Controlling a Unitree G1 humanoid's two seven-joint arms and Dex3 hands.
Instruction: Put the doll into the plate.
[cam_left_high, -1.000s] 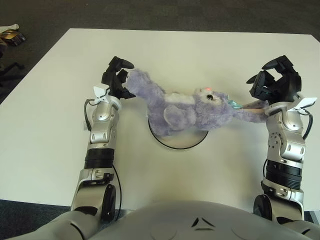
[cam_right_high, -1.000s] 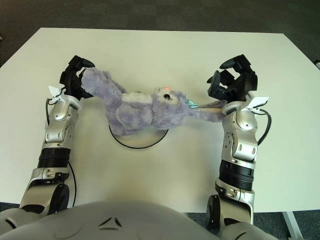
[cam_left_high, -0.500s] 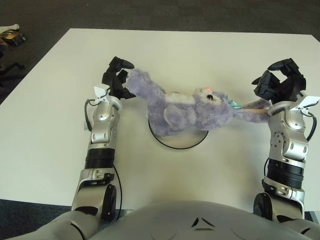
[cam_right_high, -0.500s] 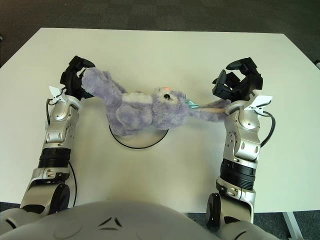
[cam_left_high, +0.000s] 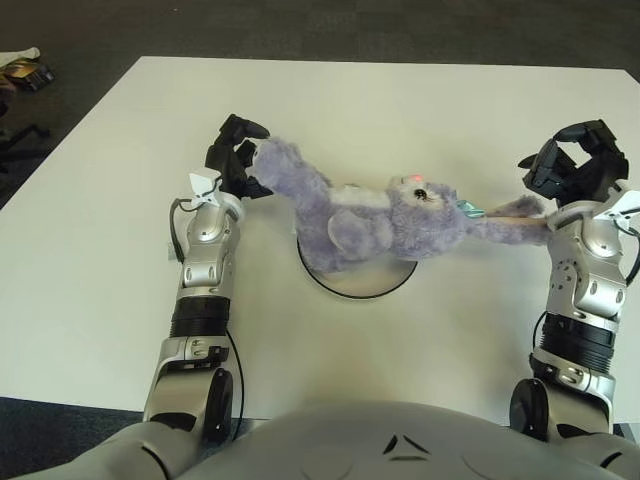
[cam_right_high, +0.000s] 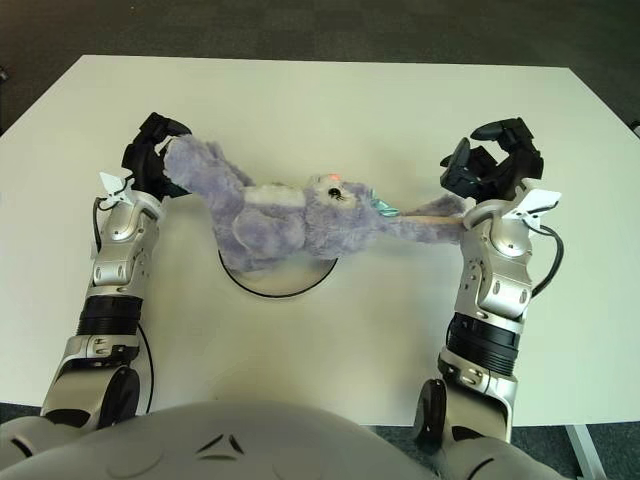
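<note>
A purple plush doll (cam_left_high: 380, 215) lies stretched across the table, its body over a round plate (cam_left_high: 335, 288) with a dark rim. My left hand (cam_left_high: 236, 152) is at the doll's left end, fingers curled around the fluffy foot. At the right, my right hand (cam_left_high: 575, 165) hovers with fingers curled, just above the tip of the doll's long thin limb (cam_left_high: 510, 228). The doll's face with a pink nose (cam_right_high: 331, 181) points upward. Most of the plate is hidden under the doll.
The white table (cam_left_high: 400, 100) reaches all around the doll, with dark carpet beyond its far edge. A small object (cam_left_high: 22, 70) lies on the floor at the far left, off the table.
My right hand has drifted to the right, away from the doll's head, with its fingers curled. The left hand and the doll have stayed in place.
</note>
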